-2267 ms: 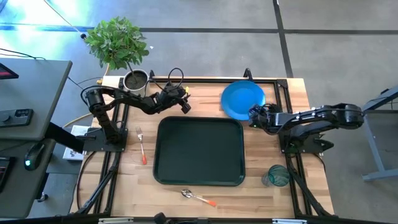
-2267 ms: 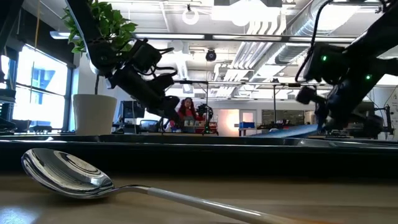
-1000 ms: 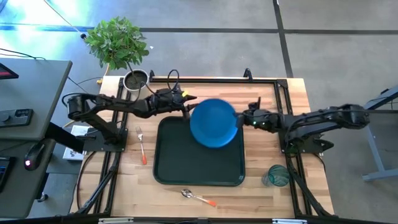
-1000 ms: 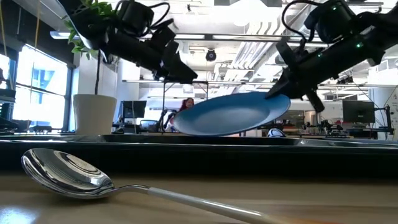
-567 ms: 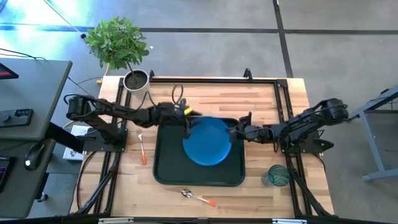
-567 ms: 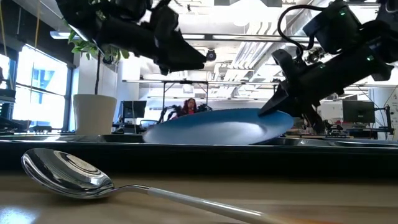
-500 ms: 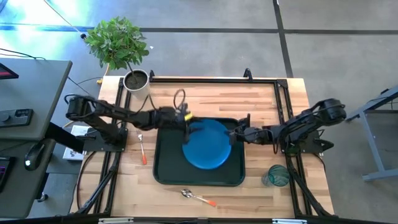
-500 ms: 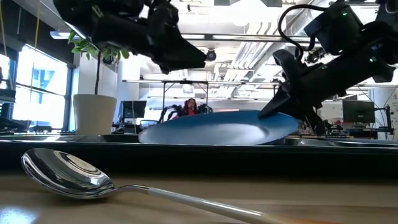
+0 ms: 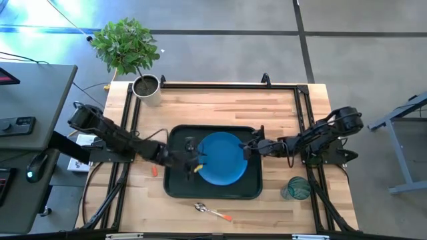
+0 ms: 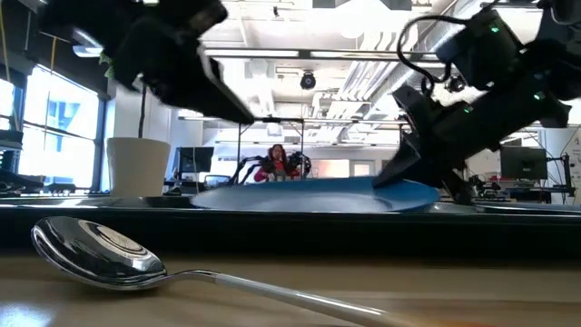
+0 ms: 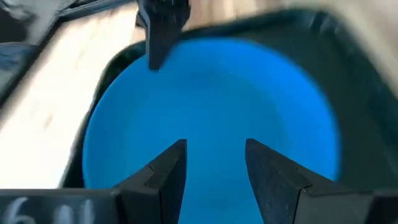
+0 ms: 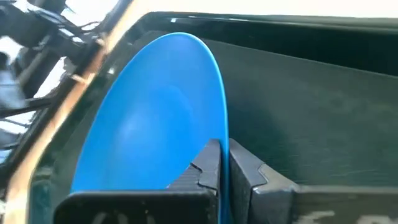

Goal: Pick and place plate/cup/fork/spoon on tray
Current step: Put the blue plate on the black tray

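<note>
The blue plate (image 9: 221, 158) lies level, low over the dark green tray (image 9: 179, 187). My right gripper (image 9: 248, 150) is shut on the plate's right rim. My left gripper (image 9: 199, 162) is open just above the plate's left side, its fingers (image 11: 168, 171) apart over the blue surface. The teal cup (image 9: 296, 189) stands to the right of the tray. The spoon (image 9: 212, 211) lies near the table's near edge. My left arm covers most of the fork; only its orange handle end (image 9: 153, 172) shows. My right gripper pinches the plate's rim (image 12: 224, 132) on its right side between the two fingers, one above and one below. The fingers come from the table's right, slanting down. The plate sits level low in the tray; the tray's rim hides whether it rests on the floor.
A white pot with a plant (image 9: 145, 88) stands at the far left corner. Black rails (image 9: 227, 85) run along the table's far and side edges. Bare wood shows beyond the tray's far side and to its left.
My right gripper has carried the plate toward the near edge and down, from tilted above the tray's far rim to level low in the tray. My left gripper has gone toward the near edge and down, along the plate's left side.
</note>
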`<action>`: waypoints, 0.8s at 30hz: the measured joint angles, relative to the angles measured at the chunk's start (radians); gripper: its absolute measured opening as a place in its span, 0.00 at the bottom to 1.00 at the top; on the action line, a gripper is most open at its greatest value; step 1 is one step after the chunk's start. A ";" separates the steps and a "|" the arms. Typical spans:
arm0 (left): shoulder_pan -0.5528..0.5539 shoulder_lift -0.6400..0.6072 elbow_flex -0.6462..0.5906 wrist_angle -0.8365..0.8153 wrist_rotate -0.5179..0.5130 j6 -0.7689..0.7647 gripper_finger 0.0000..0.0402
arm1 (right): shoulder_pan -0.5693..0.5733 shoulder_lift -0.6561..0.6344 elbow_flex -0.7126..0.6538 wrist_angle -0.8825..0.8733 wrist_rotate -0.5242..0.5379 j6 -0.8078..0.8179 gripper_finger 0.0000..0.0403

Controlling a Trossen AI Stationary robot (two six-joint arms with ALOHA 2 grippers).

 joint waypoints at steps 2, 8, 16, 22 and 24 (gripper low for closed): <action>-0.024 0.000 0.000 -0.029 -0.105 0.058 0.38 | -0.003 0.013 0.040 -0.023 -0.005 -0.021 0.00; -0.018 0.000 0.000 -0.034 -0.322 0.126 0.38 | -0.033 0.033 0.193 -0.336 -0.011 -0.047 0.00; 0.015 0.000 0.000 -0.144 -0.320 -0.034 0.38 | -0.051 0.032 0.300 -0.595 0.054 -0.060 0.01; 0.012 0.000 0.000 -0.254 -0.246 -0.124 0.38 | -0.035 0.025 0.311 -0.619 0.037 -0.107 0.15; 0.013 0.000 0.000 -0.268 -0.223 -0.142 0.38 | -0.024 0.018 0.311 -0.623 0.042 -0.118 0.23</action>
